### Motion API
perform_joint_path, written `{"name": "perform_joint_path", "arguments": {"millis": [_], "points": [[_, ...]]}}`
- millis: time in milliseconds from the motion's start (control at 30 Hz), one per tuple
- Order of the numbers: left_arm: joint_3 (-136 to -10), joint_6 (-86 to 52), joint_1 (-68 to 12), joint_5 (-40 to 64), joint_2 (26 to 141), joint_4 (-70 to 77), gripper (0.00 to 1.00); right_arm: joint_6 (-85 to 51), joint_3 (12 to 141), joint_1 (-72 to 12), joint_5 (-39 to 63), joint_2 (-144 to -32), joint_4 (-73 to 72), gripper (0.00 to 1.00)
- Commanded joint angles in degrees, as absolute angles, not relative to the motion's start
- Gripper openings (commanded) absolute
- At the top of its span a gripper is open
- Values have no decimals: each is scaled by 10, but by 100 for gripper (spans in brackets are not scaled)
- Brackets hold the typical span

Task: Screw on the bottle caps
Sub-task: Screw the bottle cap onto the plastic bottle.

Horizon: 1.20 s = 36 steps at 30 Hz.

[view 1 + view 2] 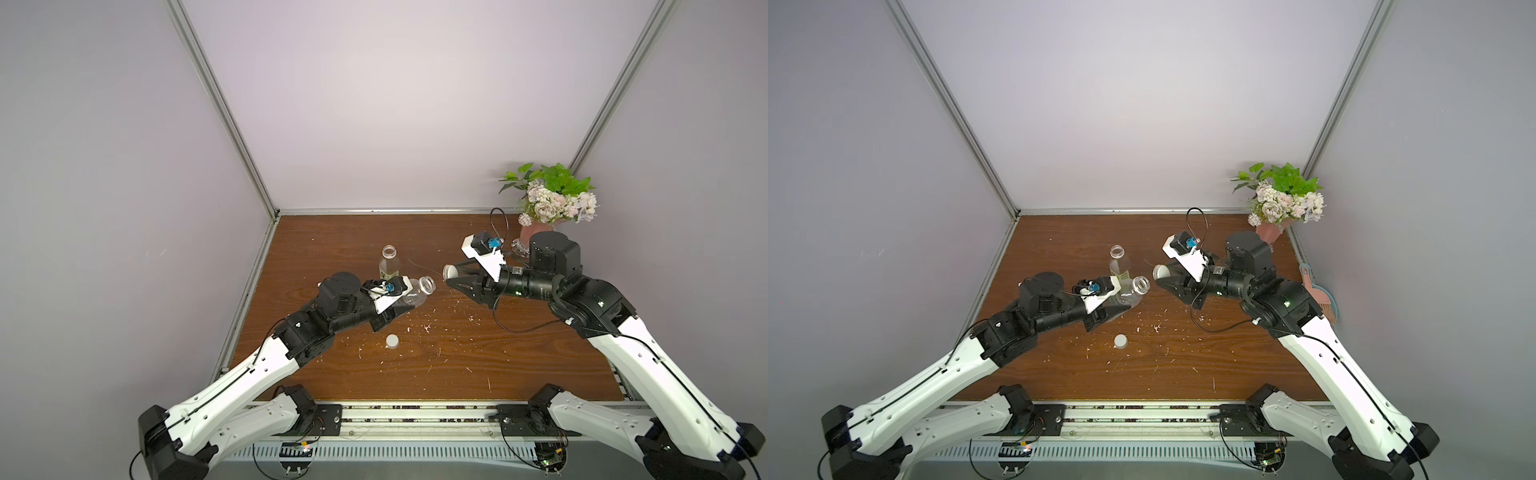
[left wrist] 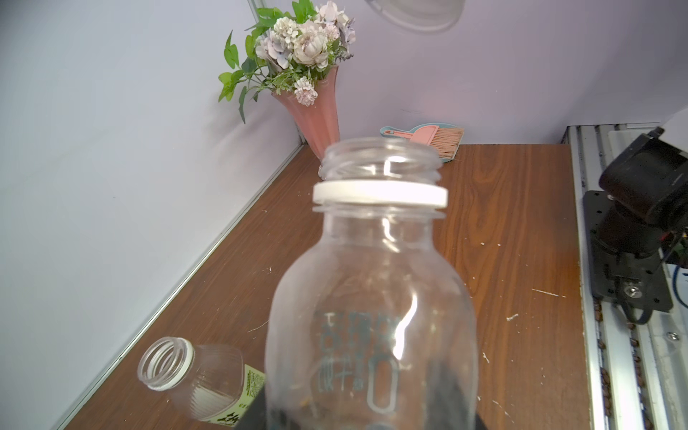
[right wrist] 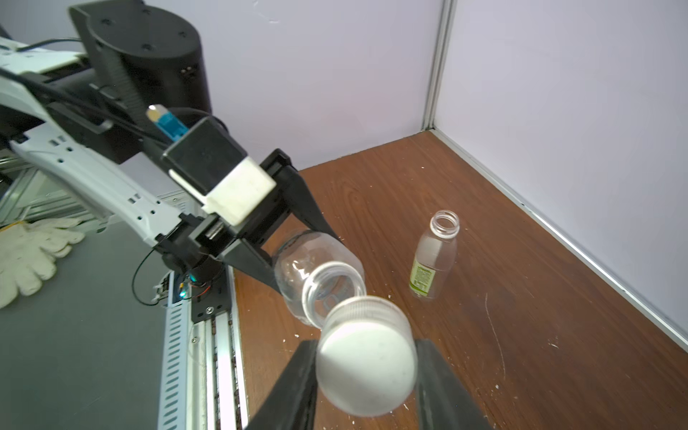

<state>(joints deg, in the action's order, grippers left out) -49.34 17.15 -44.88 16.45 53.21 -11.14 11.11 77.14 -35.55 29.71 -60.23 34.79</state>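
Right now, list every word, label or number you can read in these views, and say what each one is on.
On the bare bottle: bluish-grey printed characters, blurred, not legible.
On the labelled bottle: black characters and fine print on its yellow-green label, too small to read.
On the held white cap: no writing shows.
Nothing here can be quoted as it reads.

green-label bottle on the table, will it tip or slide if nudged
The green-label bottle looks empty, so probably light and easily shifted. Upright and taller than its base is wide, it may tip if pushed near the neck, and once down, likely roll. Its clear thin-looking walls may flex under a firm grip.
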Motion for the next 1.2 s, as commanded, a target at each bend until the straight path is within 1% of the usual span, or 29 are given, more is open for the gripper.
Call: {"name": "perform_joint_path", "arguments": {"millis": [0,300,433,667,933,1167], "points": [[-511,173,-457,206,537,-111,1,151,784,-354,359,-610,377,8],[-529,183,-458,253,556,-130,1,180,788,-355,412,-623,399,8],[-529,188,-459,256,559,-137,1,192,785,-355,429,-618,407,8],[-526,185,-459,264,551,-132,1,194,782,-355,425,-625,405,9],[-523,186,-460,265,543,-131,1,196,779,-355,396,-631,412,9],[-520,185,-459,266,541,-133,0,192,781,-356,404,-643,413,10]]}}
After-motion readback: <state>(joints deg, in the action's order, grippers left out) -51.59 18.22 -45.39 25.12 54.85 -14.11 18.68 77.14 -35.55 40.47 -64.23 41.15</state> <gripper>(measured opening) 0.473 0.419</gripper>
